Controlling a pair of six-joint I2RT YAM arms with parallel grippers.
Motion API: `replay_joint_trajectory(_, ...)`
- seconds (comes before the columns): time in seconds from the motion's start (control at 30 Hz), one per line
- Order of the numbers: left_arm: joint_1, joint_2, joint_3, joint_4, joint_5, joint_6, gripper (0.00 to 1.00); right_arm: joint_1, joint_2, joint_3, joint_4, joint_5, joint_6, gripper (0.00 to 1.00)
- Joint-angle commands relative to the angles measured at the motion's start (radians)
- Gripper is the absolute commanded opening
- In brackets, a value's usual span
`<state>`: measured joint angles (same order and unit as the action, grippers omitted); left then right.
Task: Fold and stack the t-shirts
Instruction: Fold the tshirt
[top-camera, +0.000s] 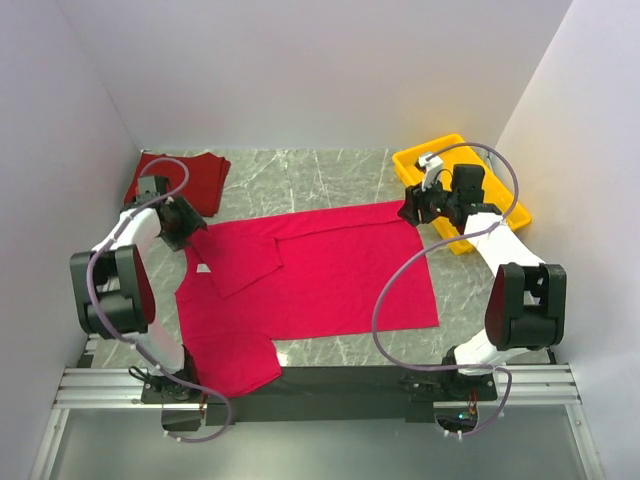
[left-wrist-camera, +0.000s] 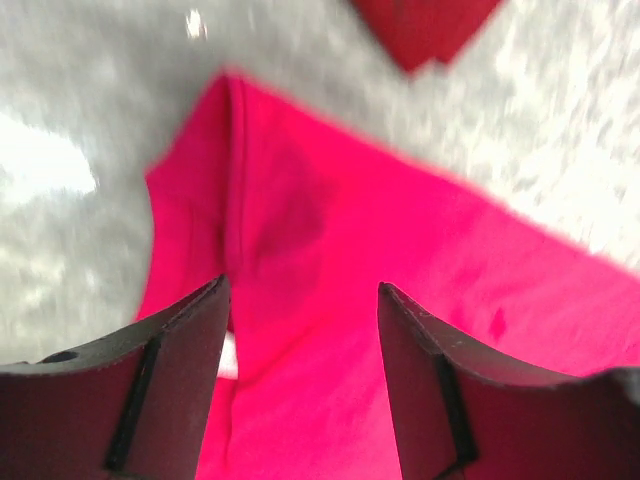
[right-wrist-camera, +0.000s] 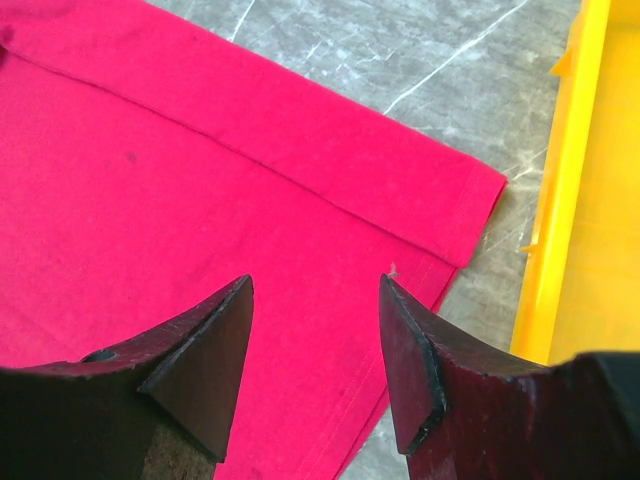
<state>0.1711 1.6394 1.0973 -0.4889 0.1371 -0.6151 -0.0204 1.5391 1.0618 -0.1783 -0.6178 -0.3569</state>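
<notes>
The shirt (top-camera: 330, 280) lies left-to-right, the left gripper (left-wrist-camera: 302, 290) gaping empty over its left end, the right gripper (right-wrist-camera: 316, 285) likewise over its upper-right corner.

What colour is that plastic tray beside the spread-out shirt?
The tray is bright yellow, clearest in the right wrist view.

Blurred, edge-cropped maroon t-shirt (left-wrist-camera: 425, 28)
</notes>
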Motion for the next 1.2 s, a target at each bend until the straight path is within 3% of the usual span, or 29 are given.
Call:
replay_joint_trajectory(0.0,0.021,0.056,0.075,0.078,0.002,-0.014,0.66,-0.006,-0.046,-0.017,0.013,0.003,-0.008,0.6)
replay_joint_trajectory(0.6,0.067,0.266,0.216,0.052,0.027,0.038,0.45,-0.013,-0.017,0.01,-0.01,0.015,-0.013,0.6)
replay_joint_trajectory(0.73,0.071,0.278,0.225,0.052,0.044,0.051,0.28,-0.016,-0.014,0.017,-0.015,0.016,-0.014,0.6)
replay_joint_trajectory(0.77,0.071,0.277,0.225,0.052,0.048,0.058,0.18,-0.018,-0.014,0.02,-0.019,0.016,-0.014,0.6)
replay_joint_trajectory(0.9,0.083,0.266,0.223,0.052,0.052,0.071,0.02,-0.021,-0.011,0.021,-0.026,0.021,-0.019,0.6)
replay_joint_trajectory(1.17,0.119,0.272,0.246,0.03,0.035,0.095,0.01,-0.021,-0.004,0.032,-0.032,0.021,-0.02,0.6)
